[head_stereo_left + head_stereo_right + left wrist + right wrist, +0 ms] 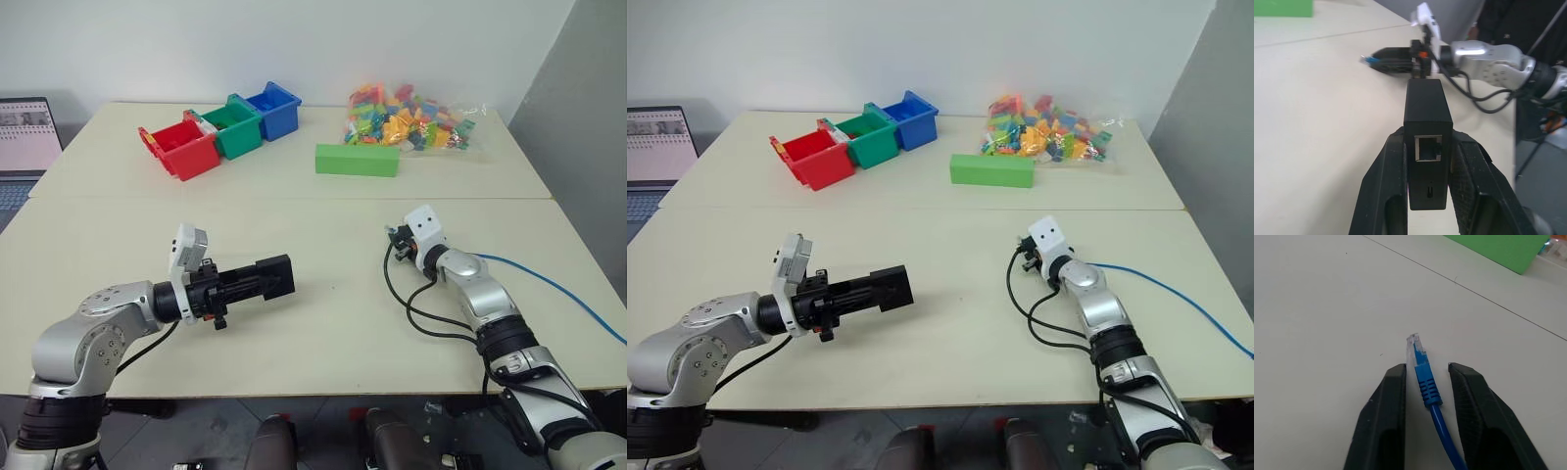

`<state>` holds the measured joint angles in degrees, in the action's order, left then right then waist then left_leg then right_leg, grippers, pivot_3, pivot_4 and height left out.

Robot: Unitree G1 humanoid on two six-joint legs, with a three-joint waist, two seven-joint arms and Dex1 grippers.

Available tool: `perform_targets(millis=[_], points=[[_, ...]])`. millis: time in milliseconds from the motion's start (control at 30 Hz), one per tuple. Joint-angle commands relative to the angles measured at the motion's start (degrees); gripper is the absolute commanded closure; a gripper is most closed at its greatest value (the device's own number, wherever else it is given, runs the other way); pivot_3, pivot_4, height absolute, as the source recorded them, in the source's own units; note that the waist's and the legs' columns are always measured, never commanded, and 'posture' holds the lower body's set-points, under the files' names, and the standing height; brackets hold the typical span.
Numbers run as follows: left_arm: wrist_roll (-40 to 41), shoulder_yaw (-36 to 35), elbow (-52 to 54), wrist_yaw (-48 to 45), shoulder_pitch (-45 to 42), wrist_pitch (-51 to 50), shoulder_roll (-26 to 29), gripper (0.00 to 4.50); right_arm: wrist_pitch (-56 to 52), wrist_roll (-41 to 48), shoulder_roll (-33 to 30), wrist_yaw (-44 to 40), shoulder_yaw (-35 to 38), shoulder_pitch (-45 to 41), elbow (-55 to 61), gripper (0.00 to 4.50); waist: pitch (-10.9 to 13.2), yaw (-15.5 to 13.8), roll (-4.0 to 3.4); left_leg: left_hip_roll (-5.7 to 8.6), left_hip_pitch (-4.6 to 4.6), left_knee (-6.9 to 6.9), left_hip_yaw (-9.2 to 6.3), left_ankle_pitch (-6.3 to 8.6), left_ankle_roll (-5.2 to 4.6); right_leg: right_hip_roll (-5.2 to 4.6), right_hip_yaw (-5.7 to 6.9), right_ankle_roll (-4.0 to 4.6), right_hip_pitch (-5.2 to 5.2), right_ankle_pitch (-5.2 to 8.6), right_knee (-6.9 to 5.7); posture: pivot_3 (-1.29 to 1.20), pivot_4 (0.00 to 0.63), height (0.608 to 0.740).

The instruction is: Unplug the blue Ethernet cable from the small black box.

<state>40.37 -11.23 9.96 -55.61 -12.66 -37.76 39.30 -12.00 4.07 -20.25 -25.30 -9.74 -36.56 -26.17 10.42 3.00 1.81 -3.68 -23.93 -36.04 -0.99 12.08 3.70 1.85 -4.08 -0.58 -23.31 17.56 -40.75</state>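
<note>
My left gripper (266, 279) is shut on the small black box (275, 275), holding it above the table and pointing it to the right. In the left wrist view the box (1427, 105) sits between the fingers (1382, 186) and its port faces the camera, with nothing in it. The blue Ethernet cable (1425, 382) lies on the table with its clear plug free. My right gripper (1425, 366) stands open around that end, with a gap on each side. From there the cable (558, 284) trails off to the right across the table.
Red (186, 147), green (235, 127) and blue (274, 110) bins stand at the back left. A green block (358, 160) and a bag of coloured bricks (407, 117) are at the back. A laptop (24, 137) sits far left. A person in dark clothing (1508, 19) is at the near edge of the table.
</note>
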Motion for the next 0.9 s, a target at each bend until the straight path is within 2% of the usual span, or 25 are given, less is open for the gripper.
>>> perform_targets(millis=[33,100,200,433,600,767,833,867,900], points=[[-8.5,0.2,-6.6,8.0,-4.8,9.9,-4.0,3.73,-1.5,5.3,-4.4,-12.1,1.3,3.6,13.4,1.91,0.0,-0.3,-0.02,0.01,0.00,0.00,-0.01,0.00,0.00,0.01,0.02,-0.01,0.00,0.01,-0.01,0.00,0.150,0.740],[-13.0,0.1,-11.4,12.8,-7.8,15.6,-6.5,3.73,-4.5,8.5,-6.5,-16.3,1.5,5.7,21.1,1.90,0.0,-0.6,-0.02,0.01,-0.01,0.00,-0.04,0.00,0.00,0.01,0.03,-0.01,0.03,0.00,0.01,0.00,0.150,0.740],[-17.8,0.2,-17.3,16.4,-11.2,23.4,-9.0,3.73,-9.3,11.3,-7.4,-18.1,1.9,6.7,28.3,1.90,0.0,-0.8,-0.01,0.02,-0.01,-0.01,-0.02,0.00,0.00,0.00,0.04,-0.01,0.03,0.00,0.00,0.00,0.150,0.740],[-30.5,2.9,-45.4,26.1,-22.0,46.2,-14.5,3.73,-23.7,15.0,-4.9,-14.5,0.4,3.1,41.9,1.90,0.0,-1.1,0.00,0.00,0.01,-0.02,-0.02,0.00,0.00,0.03,0.05,0.01,0.04,-0.03,-0.02,0.00,0.150,0.740],[-32.9,2.2,-60.4,29.7,-26.7,53.3,-15.9,3.73,-29.9,16.7,-3.3,-12.6,0.8,0.9,45.4,1.90,0.0,-1.2,0.02,0.03,-0.07,-0.03,-0.02,0.00,0.00,0.01,0.10,-0.01,0.04,-0.07,0.04,0.00,0.150,0.740],[-31.9,1.2,-66.7,27.8,-27.5,54.8,-16.0,3.73,-33.8,17.9,-3.4,-12.3,1.0,-0.5,48.0,1.90,0.0,-1.1,0.03,0.03,-0.06,-0.03,-0.04,0.00,0.00,0.01,0.15,0.06,0.04,-0.11,0.01,0.00,0.150,0.740],[-30.8,0.4,-66.9,25.9,-27.1,54.6,-16.0,3.02,-34.6,18.3,-3.6,-12.1,1.1,-0.7,48.5,1.90,0.0,-1.0,0.03,0.02,-0.03,-0.02,-0.04,0.00,0.00,0.02,0.15,0.05,0.05,-0.11,-0.02,0.00,0.150,0.740],[-30.2,0.1,-66.4,25.0,-26.7,54.3,-16.0,2.99,-34.8,18.4,-3.8,-12.1,1.0,-0.7,48.7,1.90,0.0,-1.0,0.02,0.02,-0.01,-0.02,-0.04,0.00,0.00,0.02,0.15,0.05,0.05,-0.10,-0.03,0.00,0.150,0.740],[-29.9,0.0,-66.2,24.4,-26.4,54.2,-16.1,2.57,-35.0,18.4,-4.0,-12.1,0.9,-0.7,48.9,1.90,0.0,-0.9,0.03,0.02,-0.01,-0.02,-0.03,0.00,0.00,0.02,0.14,-0.07,0.05,-0.04,-0.03,0.00,0.150,0.740]])
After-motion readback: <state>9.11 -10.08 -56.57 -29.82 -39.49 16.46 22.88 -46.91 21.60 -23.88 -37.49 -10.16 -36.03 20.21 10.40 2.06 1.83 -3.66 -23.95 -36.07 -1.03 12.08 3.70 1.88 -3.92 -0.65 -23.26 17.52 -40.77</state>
